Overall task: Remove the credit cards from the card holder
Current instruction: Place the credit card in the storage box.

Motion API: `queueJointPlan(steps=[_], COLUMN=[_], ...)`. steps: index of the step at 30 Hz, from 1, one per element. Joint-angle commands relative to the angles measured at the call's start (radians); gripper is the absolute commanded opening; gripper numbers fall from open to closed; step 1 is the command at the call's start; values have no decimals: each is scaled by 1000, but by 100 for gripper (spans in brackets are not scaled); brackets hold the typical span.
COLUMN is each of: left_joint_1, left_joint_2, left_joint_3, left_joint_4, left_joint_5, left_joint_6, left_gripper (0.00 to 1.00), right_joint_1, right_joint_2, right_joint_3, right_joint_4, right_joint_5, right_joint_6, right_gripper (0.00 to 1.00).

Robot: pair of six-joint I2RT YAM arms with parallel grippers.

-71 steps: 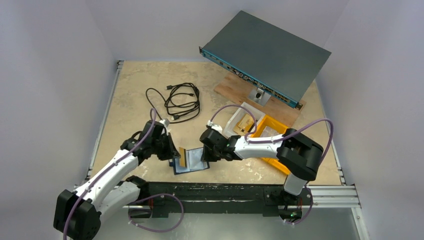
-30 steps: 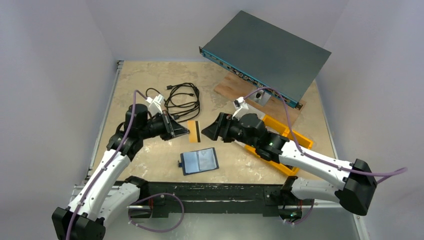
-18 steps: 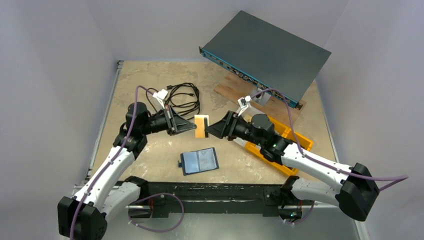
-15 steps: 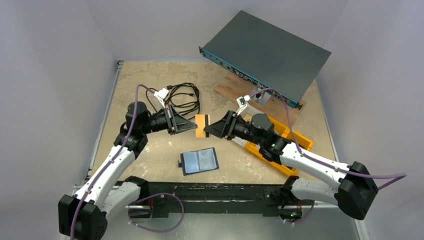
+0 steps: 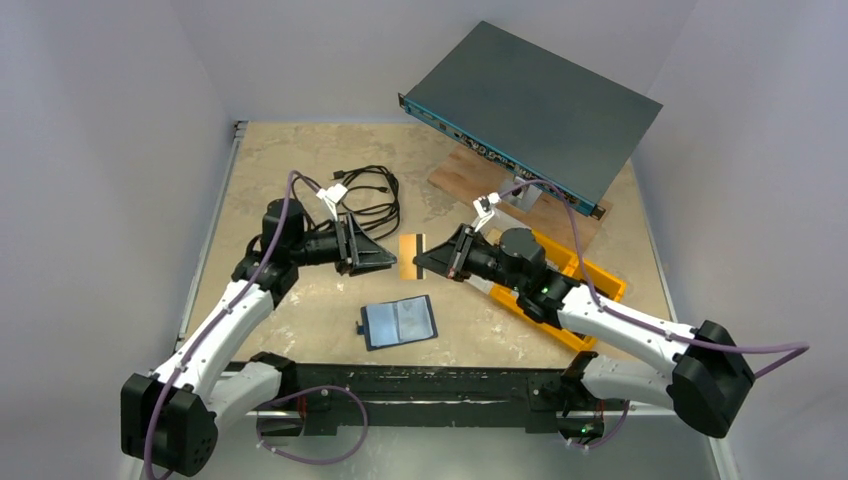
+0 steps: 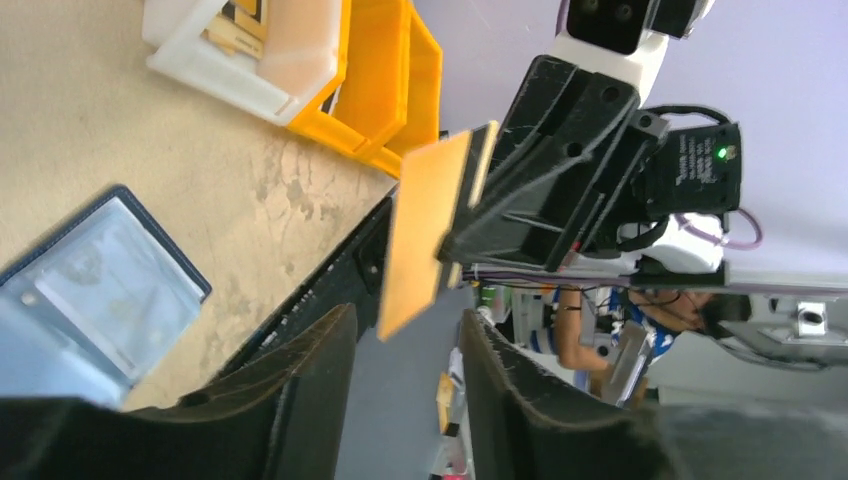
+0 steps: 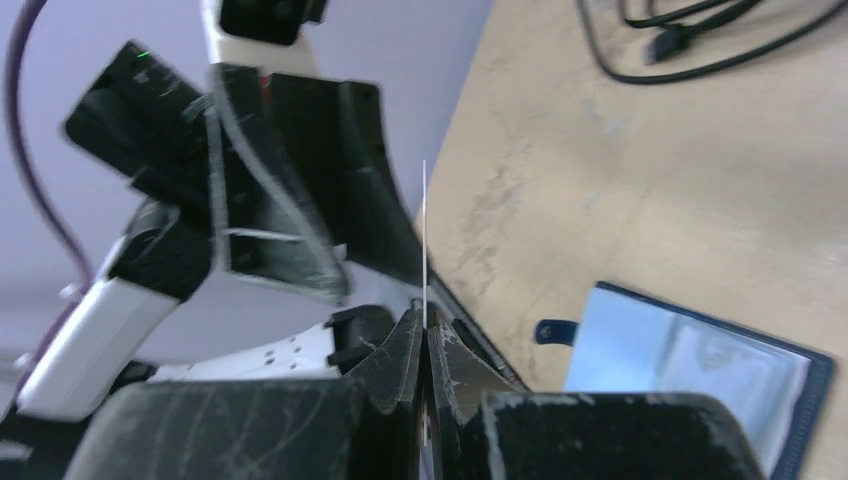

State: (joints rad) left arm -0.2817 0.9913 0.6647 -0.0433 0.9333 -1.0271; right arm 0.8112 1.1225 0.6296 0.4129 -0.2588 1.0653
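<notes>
Mid-air handover of a card, above the open card holder.

Pinched by its right edge in the right gripper [image 5: 421, 262], jaws tight on it: an orange card [image 5: 408, 257], raised off the bench [image 5: 280, 160] and seen edge-on from that wrist. Just left of the card and short of its free edge, jaws partly spread around nothing: the left gripper [image 5: 391, 263], tips pointing at the card. Below and between both grippers, nearer the arm bases: the card holder [image 5: 399, 322], flat on the bench, spread open with the pale blue inside up and the snap tab toward the left. Against half a second ago: let go on the left, where the card was then clamped, and moved a little to the right; closed fully on the right. Same spot for the card holder.
</notes>
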Motion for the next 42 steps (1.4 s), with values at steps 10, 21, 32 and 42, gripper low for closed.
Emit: queueJointPlan(steps=[10, 21, 32, 42], left_joint_1=[3, 3, 3, -12], left_joint_2=[18, 23, 17, 3], left_joint_3=[172, 154, 137, 88], left_joint_4=[-489, -478, -481, -458], left_joint_5=[-191, -166, -137, -151], left_joint_6=[358, 368, 388, 382], left_gripper=[91, 94, 96, 97], right_joint_1=[-170, -288, -333, -341], right_joint_2=[9, 169, 274, 265], right_joint_3=[160, 161, 146, 147], right_joint_4=[-696, -654, -525, -518], right_joint_5=[502, 577, 571, 508], right_joint_6=[-68, -32, -14, -52], right_gripper=[0, 0, 0, 41])
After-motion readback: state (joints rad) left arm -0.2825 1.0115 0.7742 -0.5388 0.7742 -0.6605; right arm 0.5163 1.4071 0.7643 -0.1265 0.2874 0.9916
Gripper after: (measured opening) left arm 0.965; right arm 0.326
